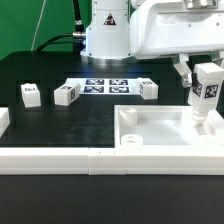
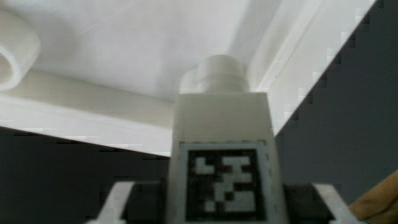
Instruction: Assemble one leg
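The gripper pinches the leg upright over a corner of the tray part; an off-centre peg could jam or tilt it

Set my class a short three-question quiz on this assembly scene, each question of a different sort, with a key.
1. Count: how many legs lie loose on the table, apart from the one being held?
2. True or false: the pincer is open and empty.
3. The held leg stands upright over: A) the marker board; B) the white tray part; C) a border bar.
Key: 1) three; 2) false, it is shut on a leg; 3) B.
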`<state>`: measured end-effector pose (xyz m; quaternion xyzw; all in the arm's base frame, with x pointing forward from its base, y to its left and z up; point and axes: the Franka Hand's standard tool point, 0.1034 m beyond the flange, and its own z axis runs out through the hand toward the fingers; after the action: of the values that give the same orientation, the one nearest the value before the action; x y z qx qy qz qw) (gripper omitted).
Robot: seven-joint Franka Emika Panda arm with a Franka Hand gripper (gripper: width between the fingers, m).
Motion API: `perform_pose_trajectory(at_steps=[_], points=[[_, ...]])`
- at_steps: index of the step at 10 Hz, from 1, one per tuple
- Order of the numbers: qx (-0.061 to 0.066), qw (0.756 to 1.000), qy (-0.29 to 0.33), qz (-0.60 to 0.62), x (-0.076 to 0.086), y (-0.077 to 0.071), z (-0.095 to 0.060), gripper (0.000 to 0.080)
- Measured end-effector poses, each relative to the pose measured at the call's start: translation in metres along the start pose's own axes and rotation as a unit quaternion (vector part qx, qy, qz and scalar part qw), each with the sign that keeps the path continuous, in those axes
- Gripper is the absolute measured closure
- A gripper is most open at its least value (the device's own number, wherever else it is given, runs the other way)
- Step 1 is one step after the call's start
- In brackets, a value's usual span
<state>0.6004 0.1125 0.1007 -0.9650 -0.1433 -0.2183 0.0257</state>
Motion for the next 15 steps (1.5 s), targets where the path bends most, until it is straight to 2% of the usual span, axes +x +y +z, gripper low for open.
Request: perform_pose_trajectory(at_steps=[3, 5, 8, 15], points=[[-0.001, 1.000, 0.012, -0.001, 0.023, 0.005, 0.011, 0.0509], [-0.003, 1.000, 0.020, -0.014, 0.035, 0.014, 0.018, 0.0509], [-0.002, 1.000, 0.016, -0.013, 0.029, 0.012, 0.027, 0.0509], [-0.002, 0.999, 0.029, -0.019, 0.029, 0.002, 0.027, 0.0509]])
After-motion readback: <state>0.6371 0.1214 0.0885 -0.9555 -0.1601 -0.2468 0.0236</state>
